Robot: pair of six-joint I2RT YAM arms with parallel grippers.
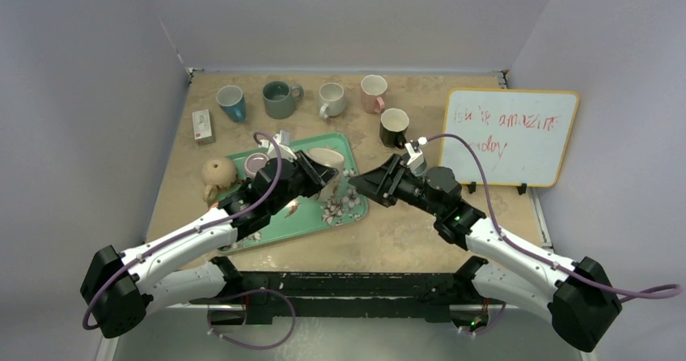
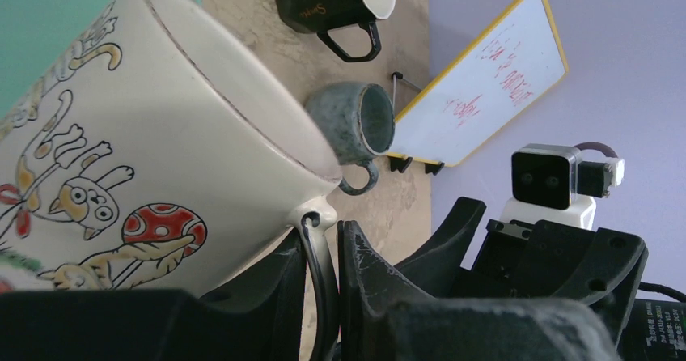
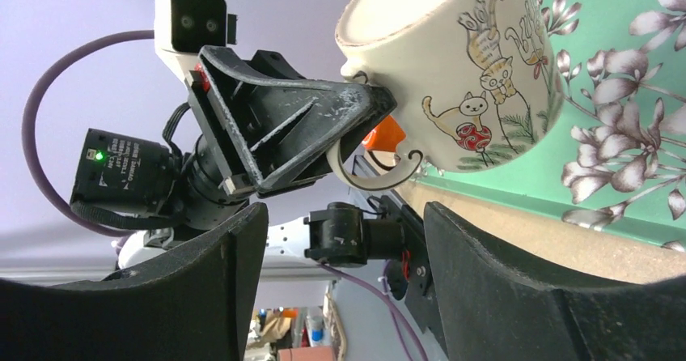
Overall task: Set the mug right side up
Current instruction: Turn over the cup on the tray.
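1. Peering from above, we barely find the mug (image 1: 330, 184): the left arm (image 1: 267, 187) hides most of it above the tray's (image 1: 311, 219) right end.
2. The left fingers (image 2: 380, 296) pinch its handle (image 2: 319, 256).
3. The right fingers (image 3: 493, 296) gape wide, just right of it.

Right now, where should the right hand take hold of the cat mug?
Probably the free lower part of the cat mug's handle: the left hand clamps the upper part, and the lower loop toward the open right hand is bare.
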